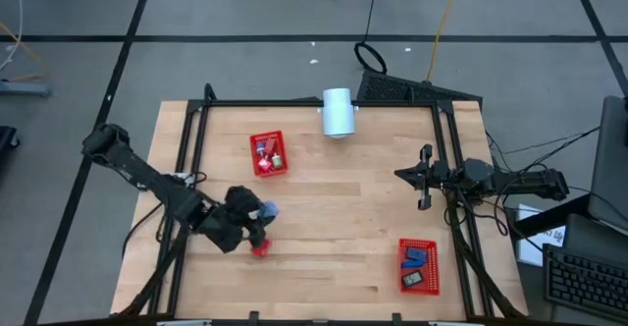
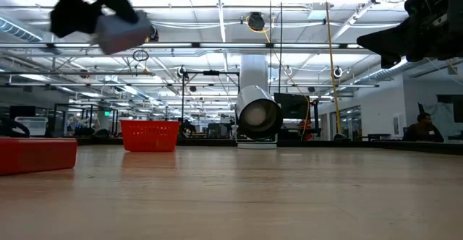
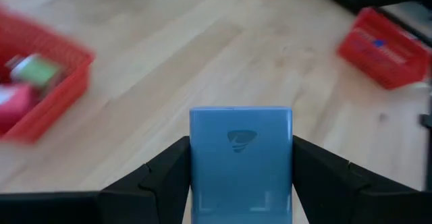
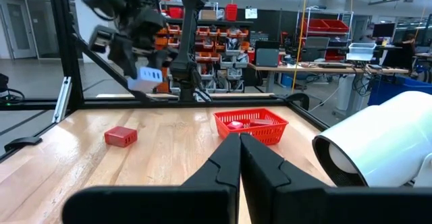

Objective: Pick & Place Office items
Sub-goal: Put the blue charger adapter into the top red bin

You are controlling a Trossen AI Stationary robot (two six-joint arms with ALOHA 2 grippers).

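A flat, smooth light blue piece (image 3: pixel 240 162) with a rectangular outline is clamped between the dark fingers of the left gripper (image 1: pixel 257 214), raised above the wooden table (image 1: pixel 343 218). Just beside the gripper, a small red block (image 1: pixel 260 249) lies on the planks. A red mesh basket (image 1: pixel 268 154) sits beyond it. The right gripper (image 4: pixel 239 158) is held closed and empty, well apart.

Left pincer (image 1: pixel 263 212) raised off the table, clamped, right pincer (image 1: pixel 424 179) closed, raised at its side
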